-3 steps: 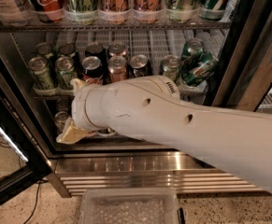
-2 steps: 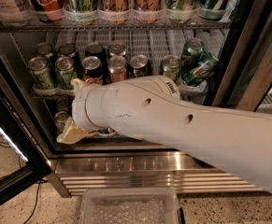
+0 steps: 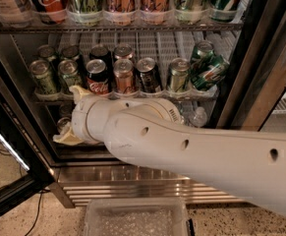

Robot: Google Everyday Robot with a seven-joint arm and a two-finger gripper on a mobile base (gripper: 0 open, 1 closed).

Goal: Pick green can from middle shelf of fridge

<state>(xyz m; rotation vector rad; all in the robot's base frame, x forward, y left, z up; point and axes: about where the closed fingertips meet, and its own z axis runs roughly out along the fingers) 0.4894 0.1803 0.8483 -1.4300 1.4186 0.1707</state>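
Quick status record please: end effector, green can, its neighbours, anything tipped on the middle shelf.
end effector: at the fridge opening, left side, just below the middle shelf rail
green can: upright, front row, far left, not held
neighbour: Coca-Cola can, upright, third from left
tipped: 7UP can, leaning at right end
floor: clear bin before the fridge

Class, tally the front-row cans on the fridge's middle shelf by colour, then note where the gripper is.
Pale olive-green cans: 3
Red Coca-Cola can: 1
Copper-brown can: 1
Dark can: 1
Dark green 7UP can, tilted: 1
Total: 7
Gripper: below the middle shelf, left side.
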